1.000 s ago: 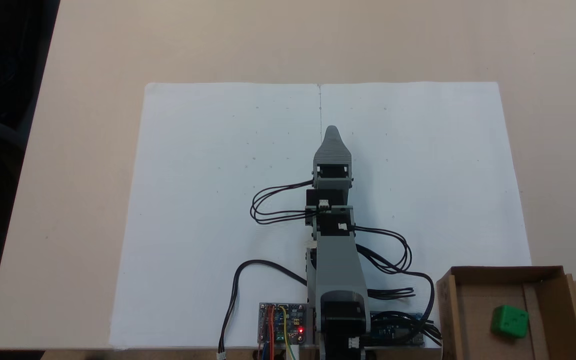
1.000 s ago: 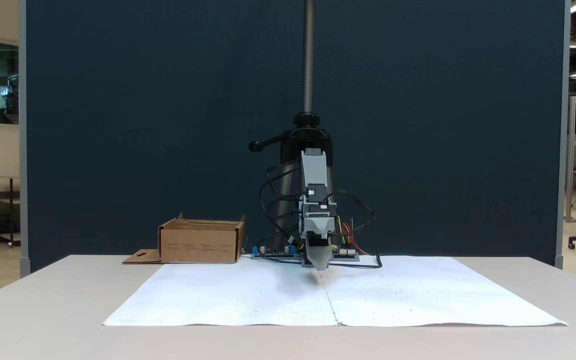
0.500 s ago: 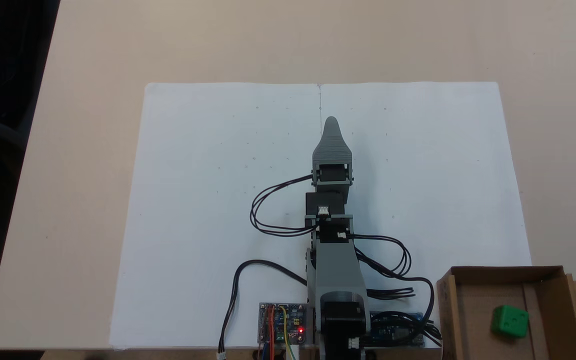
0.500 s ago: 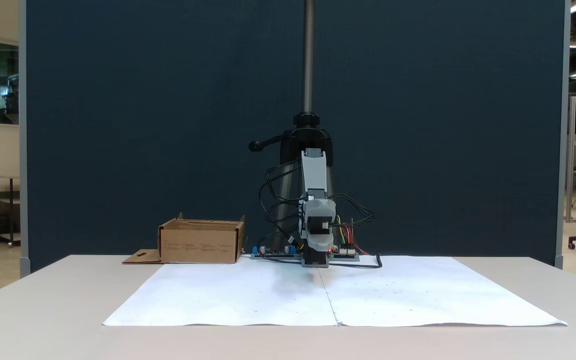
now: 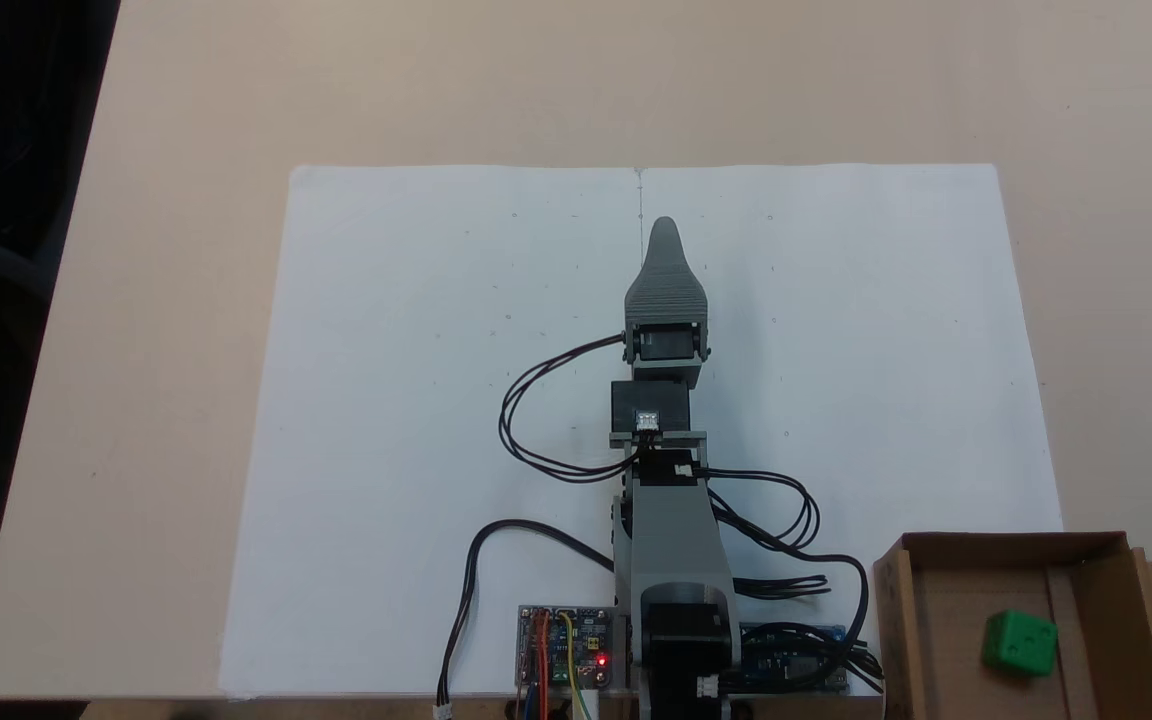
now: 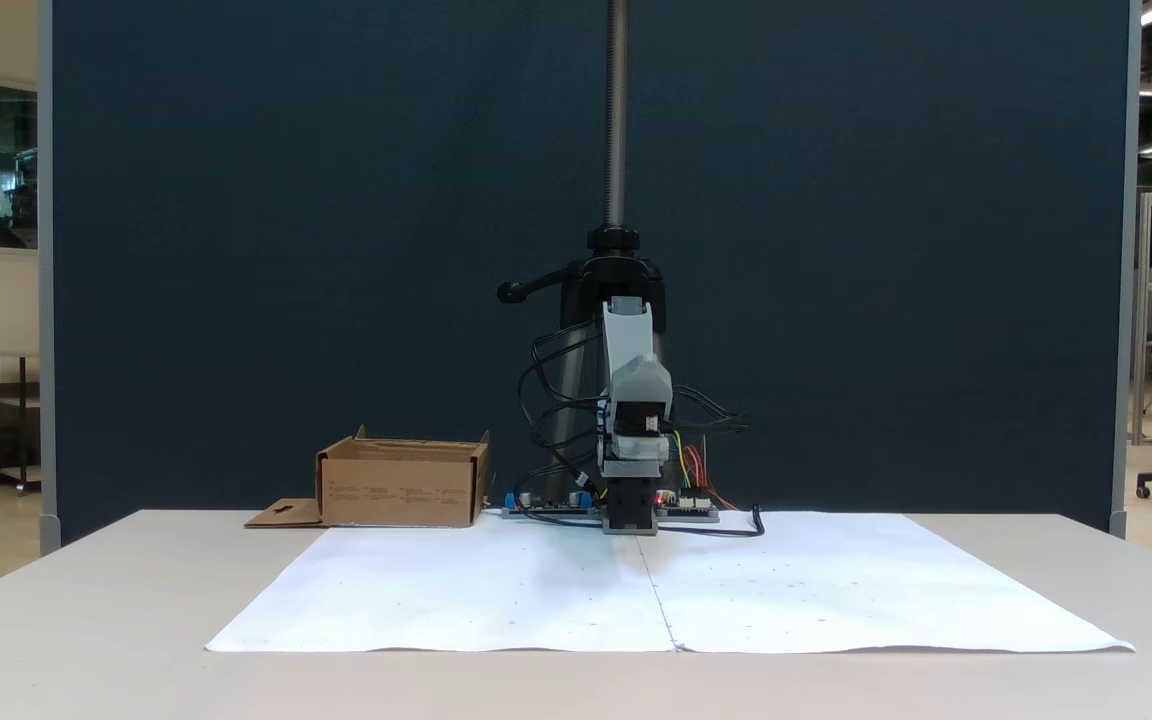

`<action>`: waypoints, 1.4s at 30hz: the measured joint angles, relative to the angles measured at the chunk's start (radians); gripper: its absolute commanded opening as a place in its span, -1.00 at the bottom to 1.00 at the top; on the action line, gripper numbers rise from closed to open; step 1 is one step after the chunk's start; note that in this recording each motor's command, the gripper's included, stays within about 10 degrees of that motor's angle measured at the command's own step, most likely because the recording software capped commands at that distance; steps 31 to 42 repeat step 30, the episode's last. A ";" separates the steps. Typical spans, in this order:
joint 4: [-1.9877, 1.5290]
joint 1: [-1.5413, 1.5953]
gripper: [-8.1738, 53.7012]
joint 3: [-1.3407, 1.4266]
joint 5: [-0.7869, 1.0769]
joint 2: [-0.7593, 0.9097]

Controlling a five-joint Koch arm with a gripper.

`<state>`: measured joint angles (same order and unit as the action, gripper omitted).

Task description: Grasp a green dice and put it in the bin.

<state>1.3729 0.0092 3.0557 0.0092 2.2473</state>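
The green dice (image 5: 1019, 642) lies inside the bin (image 5: 1006, 548), a brown cardboard box at the lower right of a fixed view from above. From the front, the bin (image 6: 401, 487) stands left of the arm's base and its wall hides the dice. My gripper (image 5: 663, 228) reaches out over the middle of the white paper, far from the bin, with nothing visible in it. Only its grey top jaw shows from above. In the front view the gripper (image 6: 642, 378) points toward the camera, raised above the table.
A large white paper sheet (image 5: 436, 400) covers the table. Circuit boards (image 5: 566, 645) and black cables (image 5: 536, 420) sit around the arm's base. Behind it stand a metal pole (image 6: 617, 110) and a dark blue partition (image 6: 286, 250).
The gripper has swung up from pointing down at the paper to pointing forward, and its tip reaches farther from the base. The dice has stayed in the bin.
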 measured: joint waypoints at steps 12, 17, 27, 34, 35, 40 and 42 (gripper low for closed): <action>0.144 -0.008 0.72 0.000 0.000 0.000; 0.144 -0.008 0.72 0.000 0.000 0.000; 0.144 -0.008 0.72 0.000 0.000 0.000; 0.144 -0.008 0.72 0.002 0.000 0.000; 0.144 -0.008 0.72 0.002 0.000 0.000; 0.144 -0.008 0.72 0.002 0.000 0.000; 0.144 -0.008 0.72 0.002 0.000 0.000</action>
